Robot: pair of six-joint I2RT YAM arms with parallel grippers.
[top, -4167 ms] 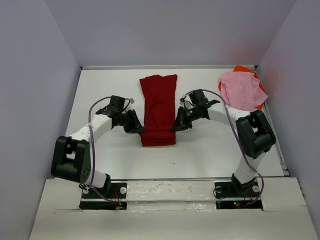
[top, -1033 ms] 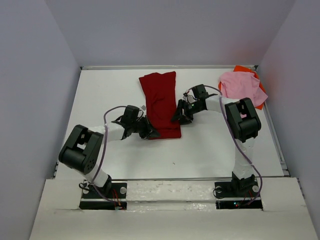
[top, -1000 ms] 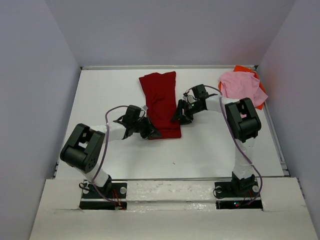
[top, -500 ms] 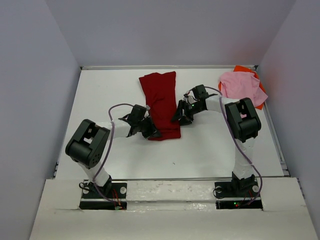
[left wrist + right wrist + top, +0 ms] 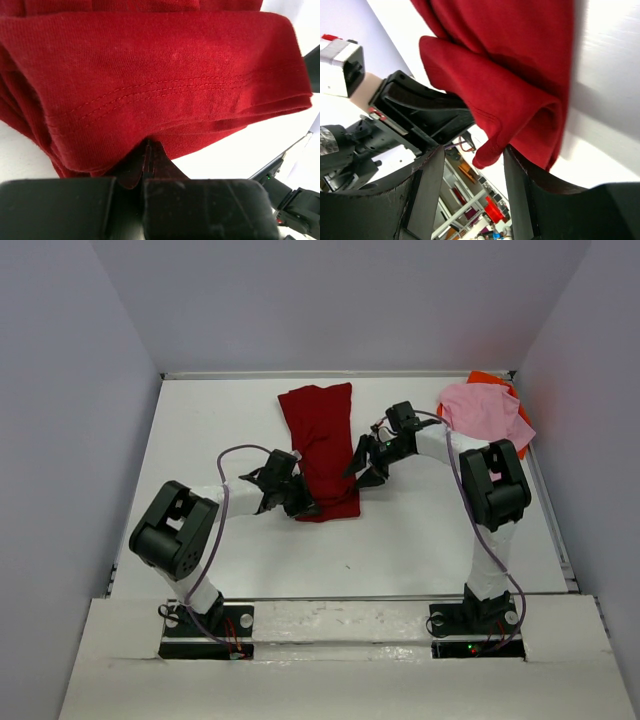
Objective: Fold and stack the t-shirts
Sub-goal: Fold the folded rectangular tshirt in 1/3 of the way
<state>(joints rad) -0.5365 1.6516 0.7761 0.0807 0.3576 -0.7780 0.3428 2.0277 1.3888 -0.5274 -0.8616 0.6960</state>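
From above, the dark red t-shirt [image 5: 322, 445] lies as a long folded strip in the middle of the white desk [image 5: 220, 430]. The left gripper [image 5: 298, 502] sits at the shirt's near left corner and the right gripper [image 5: 360, 468] just beside its right edge. Well to the right of the red shirt, the light pink t-shirt [image 5: 482, 418] lies bunched on top of the bright orange t-shirt [image 5: 487, 378]. In the left wrist view, the left gripper [image 5: 147, 147] has its jaws pressed together on the cloth just under the stitched hem of the dark red t-shirt [image 5: 150, 75]. In the right wrist view, the right gripper [image 5: 472, 150] has its jaws spread, with a hanging fold of the dark red t-shirt [image 5: 510, 75] between them.
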